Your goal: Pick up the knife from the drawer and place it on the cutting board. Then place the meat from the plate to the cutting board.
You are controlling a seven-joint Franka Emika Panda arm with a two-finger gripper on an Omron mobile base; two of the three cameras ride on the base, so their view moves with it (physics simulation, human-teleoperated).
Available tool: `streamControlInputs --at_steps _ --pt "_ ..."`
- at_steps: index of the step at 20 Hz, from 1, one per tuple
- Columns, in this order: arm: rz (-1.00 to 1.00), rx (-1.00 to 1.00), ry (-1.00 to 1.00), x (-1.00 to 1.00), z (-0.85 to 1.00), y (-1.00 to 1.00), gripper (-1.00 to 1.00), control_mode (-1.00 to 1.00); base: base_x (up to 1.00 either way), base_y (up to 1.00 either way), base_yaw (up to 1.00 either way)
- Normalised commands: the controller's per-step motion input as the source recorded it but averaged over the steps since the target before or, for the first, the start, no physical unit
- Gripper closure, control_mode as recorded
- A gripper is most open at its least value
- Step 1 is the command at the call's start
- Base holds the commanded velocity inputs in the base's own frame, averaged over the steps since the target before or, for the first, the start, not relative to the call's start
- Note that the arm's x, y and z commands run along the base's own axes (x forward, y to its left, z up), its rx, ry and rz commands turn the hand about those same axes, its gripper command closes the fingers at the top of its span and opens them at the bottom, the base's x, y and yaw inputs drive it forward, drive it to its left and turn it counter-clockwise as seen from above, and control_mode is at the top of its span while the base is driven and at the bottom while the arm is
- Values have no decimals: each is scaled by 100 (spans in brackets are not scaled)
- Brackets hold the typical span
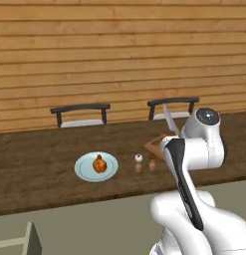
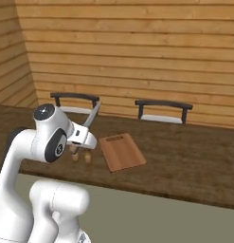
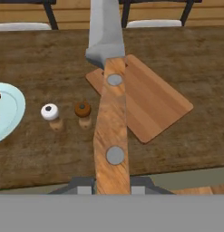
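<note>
Knife [image 3: 112, 131] first: its wooden handle fills the middle of your hand view, clamped in the gripper [image 3: 112, 189] at the butt end, with the blade [image 3: 104, 31] reaching up and away over the counter [image 3: 41, 59]. You have it lifted clear, held above the near edge of the board [image 3: 149, 104] rather than resting on it, so the first placement is not yet done. In the right base view the blade [image 2: 92, 115] angles upward just left of the board [image 2: 121, 152]. Two shakers [image 1: 145, 162] stand between board and plate [image 1: 84, 172]. Your meat [image 1: 99, 164] sits untouched on the plate, so that half of the job is all ahead of you.
</note>
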Motion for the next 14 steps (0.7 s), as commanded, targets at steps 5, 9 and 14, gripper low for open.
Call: streamControlInputs --at_steps 5,9,14 --pt "0 0 0 0 0 0 100 100 32 1 -4" --pt "0 0 0 0 0 0 100 100 0 0 0" --pt "0 0 0 0 0 0 100 100 0 0 0"
